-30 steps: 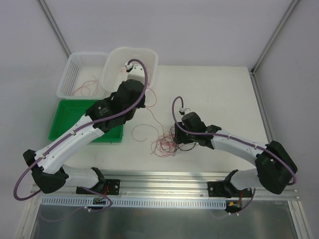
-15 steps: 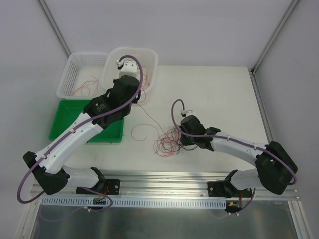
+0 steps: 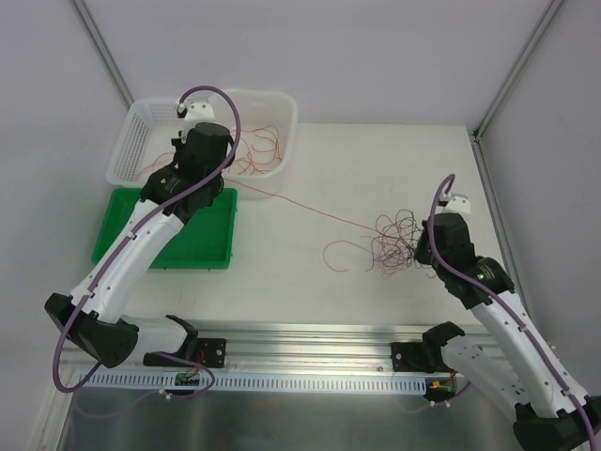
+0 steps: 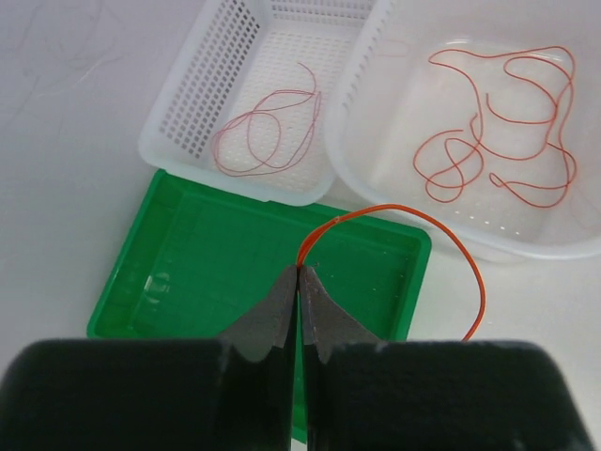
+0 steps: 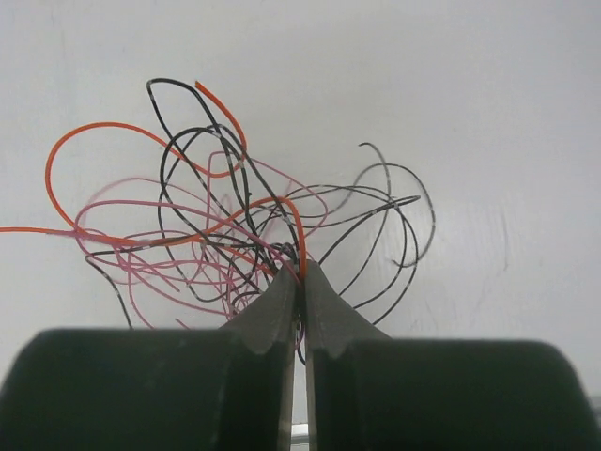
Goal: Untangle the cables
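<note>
A tangle of thin cables [image 3: 394,242], orange, pink and black, lies on the white table at the right; it also shows in the right wrist view [image 5: 235,230]. My right gripper [image 5: 300,272] is shut on strands of it. My left gripper [image 4: 299,272] is shut on the end of one orange cable [image 4: 404,218], above the green tray [image 4: 188,272]. That orange cable [image 3: 310,207] runs stretched from the bins to the tangle. Two orange cables lie in the white tub [image 4: 376,178], one pink cable [image 4: 268,132] in the mesh basket [image 4: 188,113].
The mesh basket [image 3: 131,141], the white tub [image 3: 286,117] and the green tray [image 3: 113,225] stand at the far left. A loose pink loop [image 3: 340,254] lies left of the tangle. An aluminium rail [image 3: 310,343] runs along the near edge.
My left gripper moved back and left, over the bins, drawing an orange cable out taut. My right gripper moved right with the tangle, which shifted to the right side of the table.
</note>
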Robot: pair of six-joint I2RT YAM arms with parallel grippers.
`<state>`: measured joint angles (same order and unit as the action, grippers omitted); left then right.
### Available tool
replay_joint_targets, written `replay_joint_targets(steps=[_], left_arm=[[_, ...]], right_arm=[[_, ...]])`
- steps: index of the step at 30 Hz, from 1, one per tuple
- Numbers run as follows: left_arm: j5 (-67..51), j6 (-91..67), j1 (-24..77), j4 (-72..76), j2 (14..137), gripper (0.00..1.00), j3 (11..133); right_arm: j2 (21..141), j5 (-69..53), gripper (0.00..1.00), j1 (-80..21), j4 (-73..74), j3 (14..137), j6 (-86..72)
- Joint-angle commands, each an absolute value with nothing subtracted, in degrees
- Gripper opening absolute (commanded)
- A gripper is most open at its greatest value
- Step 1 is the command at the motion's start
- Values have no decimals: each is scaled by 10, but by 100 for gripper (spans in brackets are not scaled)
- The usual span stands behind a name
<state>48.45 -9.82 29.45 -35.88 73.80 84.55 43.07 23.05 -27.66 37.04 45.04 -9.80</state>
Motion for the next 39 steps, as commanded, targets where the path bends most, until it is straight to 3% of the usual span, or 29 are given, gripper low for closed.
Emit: replay_joint_targets(steps=[1,6,9,13,19,26,33,39], left_arm=[[542,-69,276,-356,734,0,866],[548,-68,258,-364,728,0,841],[425,-123,265,-371,703,0,827],[335,-147,337,-369,694,0,827],[244,-183,440,-369,712,0,838],[241,-201,451,-369,688,0,839],[302,-188,451,-377,643,0,853],[309,-178,451,-384,621,0,901]], right_arm=[[405,248,5,-240,440,489,-69],[410,219,9,-209,441,492,-59],[441,172,17,-207,433,485,-53],[467,28,36,-213,374,458,-43],[499,-26,57,-278,315,466,-4],[590,-163,58,-345,135,432,58],[702,-279,57,-381,129,446,123],[765,-233,58,-404,98,429,141]])
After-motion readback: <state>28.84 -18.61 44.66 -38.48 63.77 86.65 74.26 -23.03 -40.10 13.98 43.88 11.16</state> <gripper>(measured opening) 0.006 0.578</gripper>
